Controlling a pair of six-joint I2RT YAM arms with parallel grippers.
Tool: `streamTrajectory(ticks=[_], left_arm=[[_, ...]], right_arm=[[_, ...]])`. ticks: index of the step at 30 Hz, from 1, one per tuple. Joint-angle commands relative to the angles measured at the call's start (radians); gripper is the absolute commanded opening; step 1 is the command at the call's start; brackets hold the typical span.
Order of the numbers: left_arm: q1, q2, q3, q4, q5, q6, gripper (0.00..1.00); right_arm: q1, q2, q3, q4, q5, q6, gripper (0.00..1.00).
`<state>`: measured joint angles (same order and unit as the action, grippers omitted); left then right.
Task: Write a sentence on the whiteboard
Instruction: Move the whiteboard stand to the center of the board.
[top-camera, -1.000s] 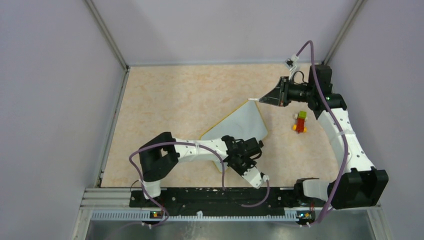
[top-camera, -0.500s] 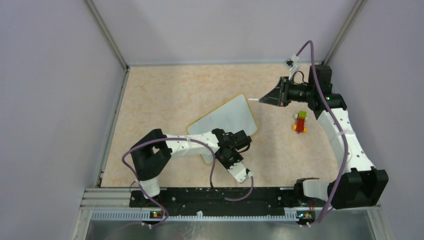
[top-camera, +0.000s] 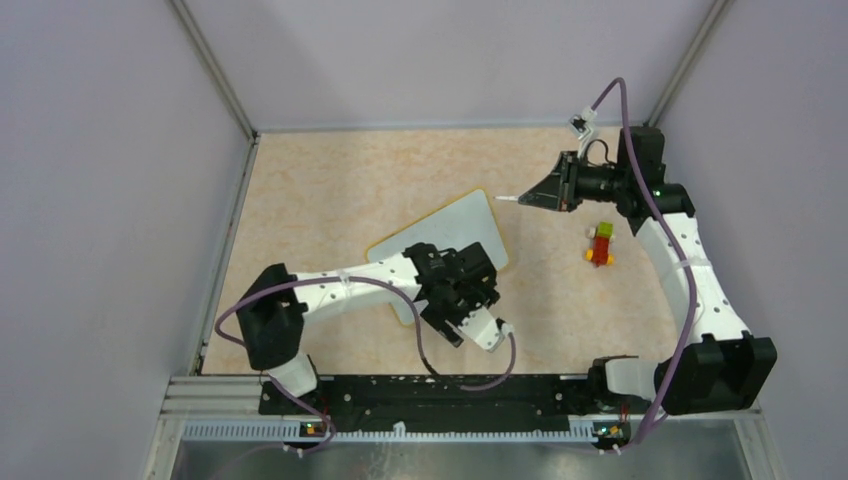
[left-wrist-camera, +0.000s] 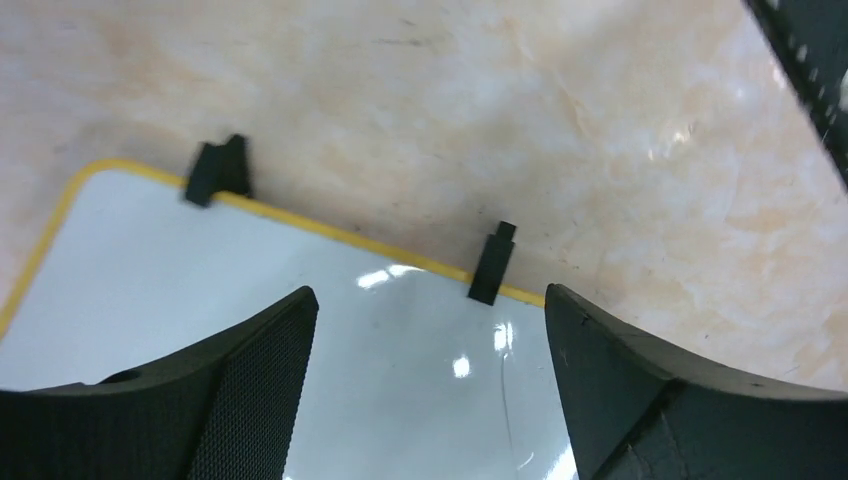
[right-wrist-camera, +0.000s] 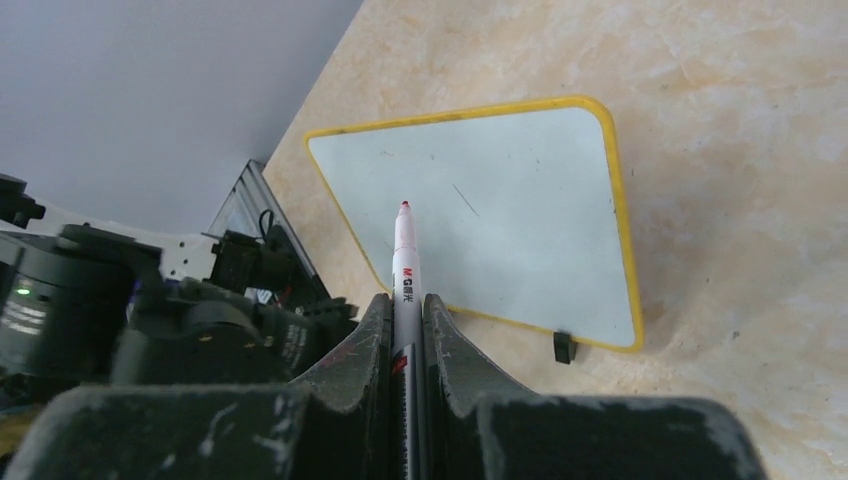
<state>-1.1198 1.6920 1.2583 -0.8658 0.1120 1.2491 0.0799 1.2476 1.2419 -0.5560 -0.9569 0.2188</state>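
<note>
The whiteboard (top-camera: 440, 238) lies flat on the tan table, white with a thin yellow rim. No sentence shows on its face, only a faint thin scratch. My left gripper (top-camera: 468, 278) hovers over its near right part. In the left wrist view the left gripper (left-wrist-camera: 430, 385) is open, its fingers (left-wrist-camera: 250, 385) wide apart above the whiteboard (left-wrist-camera: 380, 340), near two black clip feet (left-wrist-camera: 492, 263). My right gripper (top-camera: 548, 194) hangs right of the board, shut on a white marker (right-wrist-camera: 404, 262) with its red tip towards the whiteboard (right-wrist-camera: 500, 205).
A small red, yellow and green block toy (top-camera: 600, 243) stands on the table (top-camera: 330, 180) right of the board, under the right arm. Grey walls close in the left, back and right sides. A black rail (top-camera: 400, 395) runs along the near edge.
The left gripper has opened and let go of the whiteboard. The board has shifted left and now lies flat. The right arm with the marker has stayed still.
</note>
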Motion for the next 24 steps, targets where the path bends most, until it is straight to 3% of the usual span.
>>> streamTrajectory(ticks=[1, 4, 8, 13, 16, 20, 22, 24], left_arm=[[0.027, -0.142, 0.117, 0.0, 0.172, -0.267, 0.91], [0.155, -0.231, 0.148, 0.072, 0.297, -0.515, 0.98], [0.483, -0.347, 0.172, 0.162, 0.491, -0.663, 0.97], [0.891, -0.327, 0.229, 0.064, 0.668, -0.55, 0.98], [1.074, -0.236, 0.273, -0.062, 0.839, -0.503, 0.98], [1.142, -0.172, 0.29, -0.276, 1.066, -0.414, 0.92], [1.139, -0.174, 0.231, -0.245, 1.131, -0.478, 0.86], [1.133, -0.18, 0.17, -0.104, 1.117, -0.644, 0.82]], right_arm=[[-0.006, 0.027, 0.119, -0.021, -0.004, -0.058, 0.0], [-0.006, 0.046, 0.167, -0.038, 0.003, -0.078, 0.0], [-0.006, 0.049, 0.19, -0.031, 0.006, -0.081, 0.0], [-0.005, 0.05, 0.189, -0.032, -0.031, -0.093, 0.0], [0.003, 0.045, 0.181, -0.063, -0.05, -0.134, 0.0], [0.056, 0.037, 0.171, -0.13, 0.0, -0.229, 0.0], [0.103, 0.039, 0.171, -0.161, 0.042, -0.291, 0.0], [0.175, 0.039, 0.17, -0.184, 0.109, -0.345, 0.0]])
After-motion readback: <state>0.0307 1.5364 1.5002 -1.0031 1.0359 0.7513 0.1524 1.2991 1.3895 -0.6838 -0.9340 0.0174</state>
